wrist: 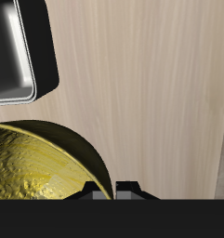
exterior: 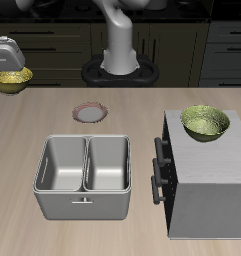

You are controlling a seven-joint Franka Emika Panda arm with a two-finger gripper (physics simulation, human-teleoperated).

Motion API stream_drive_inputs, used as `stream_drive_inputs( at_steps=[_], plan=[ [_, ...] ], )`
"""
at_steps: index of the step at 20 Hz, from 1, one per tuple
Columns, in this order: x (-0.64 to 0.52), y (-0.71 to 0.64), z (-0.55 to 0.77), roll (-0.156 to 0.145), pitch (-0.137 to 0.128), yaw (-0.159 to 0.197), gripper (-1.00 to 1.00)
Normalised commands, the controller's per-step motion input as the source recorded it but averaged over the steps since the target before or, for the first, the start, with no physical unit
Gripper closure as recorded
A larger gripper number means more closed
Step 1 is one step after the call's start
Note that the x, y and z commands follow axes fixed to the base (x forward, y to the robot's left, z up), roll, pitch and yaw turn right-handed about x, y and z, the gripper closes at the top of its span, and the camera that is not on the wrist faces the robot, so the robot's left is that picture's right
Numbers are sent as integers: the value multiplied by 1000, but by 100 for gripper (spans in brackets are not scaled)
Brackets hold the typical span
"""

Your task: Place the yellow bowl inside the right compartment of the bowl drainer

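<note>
The yellow bowl hangs in the air off the table's far back corner, small, shiny and golden. My gripper sits right above it, shut on its rim. In the wrist view the bowl fills the area near my gripper, its rim passing between the fingertips. The bowl drainer, a grey metal tub with two wells, stands near the table's front edge, well away from the bowl. Its right compartment holds nothing. One corner of the drainer shows in the wrist view.
A large grey box cabinet with black handles stands beside the drainer, with a bigger greenish-yellow bowl on top. A small round plate lies behind the drainer. The robot's base is at the table's back.
</note>
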Motion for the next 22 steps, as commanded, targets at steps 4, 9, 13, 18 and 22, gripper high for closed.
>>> stream_drive_inputs(
  at_steps=[4,9,13,18,22],
  plan=[
    [110,203,317,9,-44,11,100],
    [170,244,244,16,-32,19,100],
    [273,300,260,29,-32,-1,100],
    [175,155,172,24,-22,2,100],
    [233,268,150,38,-14,-12,100]
  ],
)
